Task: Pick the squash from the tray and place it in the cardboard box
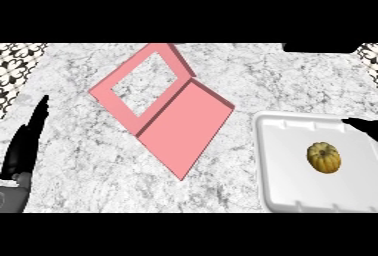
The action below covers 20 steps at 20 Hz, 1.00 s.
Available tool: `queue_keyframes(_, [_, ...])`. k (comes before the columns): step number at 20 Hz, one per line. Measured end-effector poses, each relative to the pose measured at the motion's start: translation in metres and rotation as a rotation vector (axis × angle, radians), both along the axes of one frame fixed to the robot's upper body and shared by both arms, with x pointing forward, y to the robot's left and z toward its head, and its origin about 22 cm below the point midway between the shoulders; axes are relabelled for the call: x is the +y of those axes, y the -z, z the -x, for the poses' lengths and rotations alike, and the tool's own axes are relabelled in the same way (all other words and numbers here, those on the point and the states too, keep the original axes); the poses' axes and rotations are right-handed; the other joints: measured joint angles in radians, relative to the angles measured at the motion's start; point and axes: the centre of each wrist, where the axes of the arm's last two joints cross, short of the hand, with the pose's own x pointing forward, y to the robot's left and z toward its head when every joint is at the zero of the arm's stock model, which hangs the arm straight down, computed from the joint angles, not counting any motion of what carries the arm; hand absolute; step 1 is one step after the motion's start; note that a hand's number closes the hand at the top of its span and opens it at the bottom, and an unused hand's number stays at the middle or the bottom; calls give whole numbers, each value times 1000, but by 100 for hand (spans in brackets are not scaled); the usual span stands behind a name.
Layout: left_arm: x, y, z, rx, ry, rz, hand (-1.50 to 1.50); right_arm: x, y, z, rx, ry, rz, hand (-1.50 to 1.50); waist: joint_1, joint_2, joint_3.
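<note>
A yellow-orange ribbed squash [324, 158] lies in the white tray [284, 165] at the lower right of the counter. The box [118, 95] is pink, sits left of the middle and stands open, with its windowed lid folded back away from the tray. My left hand [26, 140] rests at the left edge with straight fingers pointing up, far from the box and holding nothing. Only a black sliver of my right hand [362, 125] shows at the right edge, over the tray's far corner, above and to the right of the squash.
The counter [244, 75] is grey-white marble. Patterned tiles [18, 62] show beyond its far left and right corners. A dark shape [317, 46] sits at the far right edge. Bare counter lies between the box and the tray.
</note>
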Motion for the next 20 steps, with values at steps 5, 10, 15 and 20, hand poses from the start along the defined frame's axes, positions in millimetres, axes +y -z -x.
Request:
queue_keyframes(5, [3,-1,0,2,-6,2,0,22,15,-27,125,15,38,-150,-4,-1,1])
queue_keyframes(10, [9,-2,2,5,-13,2,0,29,30,-43,179,17,92,-150,-13,-4,1])
queue_keyframes(15, [12,-2,3,14,-16,5,0,42,45,-57,203,14,116,-150,-18,-5,1])
queue_keyframes(20, [15,2,6,10,-23,5,0,47,47,-57,209,5,113,-150,-24,-6,1])
